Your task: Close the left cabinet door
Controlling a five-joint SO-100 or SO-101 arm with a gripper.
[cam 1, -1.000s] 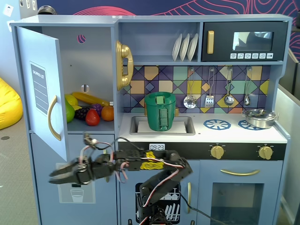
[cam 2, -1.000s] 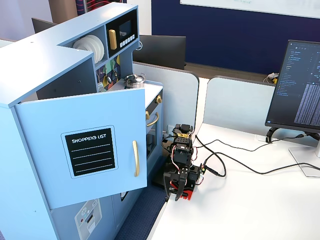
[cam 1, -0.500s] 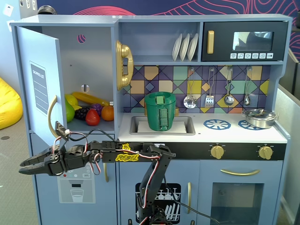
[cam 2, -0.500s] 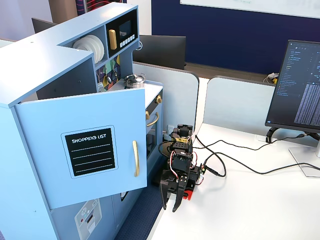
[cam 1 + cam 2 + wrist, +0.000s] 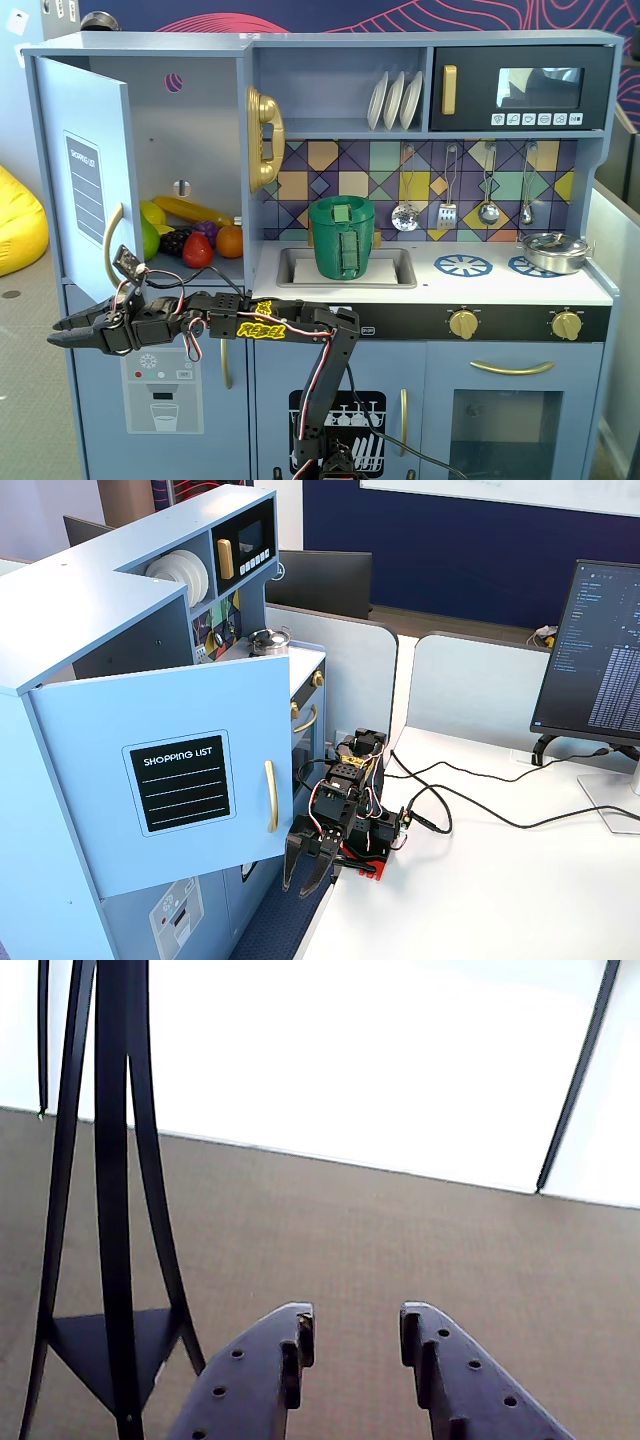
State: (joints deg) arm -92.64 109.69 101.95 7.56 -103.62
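The left cabinet door (image 5: 85, 195) stands swung wide open at about nine o'clock of the toy kitchen (image 5: 430, 300) in a fixed view, its black shopping-list chalkboard (image 5: 181, 782) and curved gold handle (image 5: 270, 796) facing outward in the other fixed view. The gripper (image 5: 62, 333) hangs just below the door's lower edge, near seven o'clock of the panel, apart from it. Its fingers (image 5: 262, 1375) are parted with nothing between them, carpeted floor (image 5: 360, 1230) beyond, while toy fruit (image 5: 190, 238) lies inside the open compartment
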